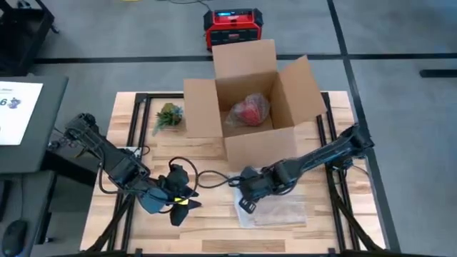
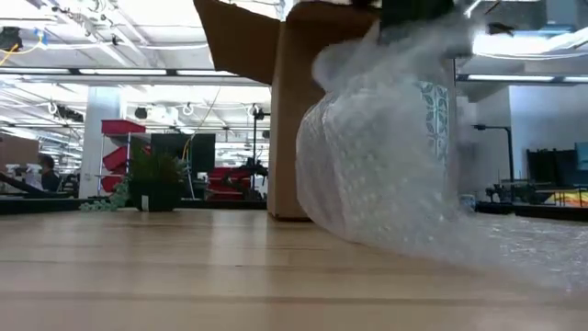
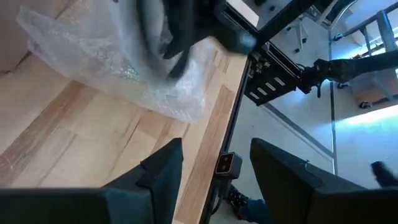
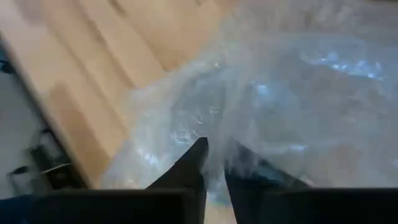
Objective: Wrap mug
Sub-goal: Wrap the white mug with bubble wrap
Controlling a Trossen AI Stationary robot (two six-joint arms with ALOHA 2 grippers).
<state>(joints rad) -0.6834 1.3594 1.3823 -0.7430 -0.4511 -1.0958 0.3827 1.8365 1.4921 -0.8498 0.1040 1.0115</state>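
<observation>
A sheet of bubble wrap [image 1: 277, 211] lies near the table's front edge, right of centre. In the low view it is pulled up over a white mug with a teal pattern [image 2: 435, 112], which shows through the wrap. In the high view the mug is hidden under my right gripper [image 1: 246, 194], which is shut on the wrap at its left end. My left gripper [image 1: 186, 205] hovers open to the left of the wrap and holds nothing; its fingers [image 3: 163, 168] point toward the wrap [image 3: 112, 68]. My right gripper pinches a bunched part of the bubble wrap [image 4: 217, 146] between its two fingers, coming from above. The wrap [image 2: 386, 156] rises from the table up to the gripper [image 2: 413, 11] and drapes over the mug. Its other end [image 2: 533, 244] lies flat on the table.
An open cardboard box [image 1: 251, 107] stands behind the wrap at the table's middle, with a red item wrapped in plastic [image 1: 249, 111] inside. A small green plant [image 1: 168, 115] sits left of the box. Cables [image 1: 207, 177] run across the wood between the arms.
</observation>
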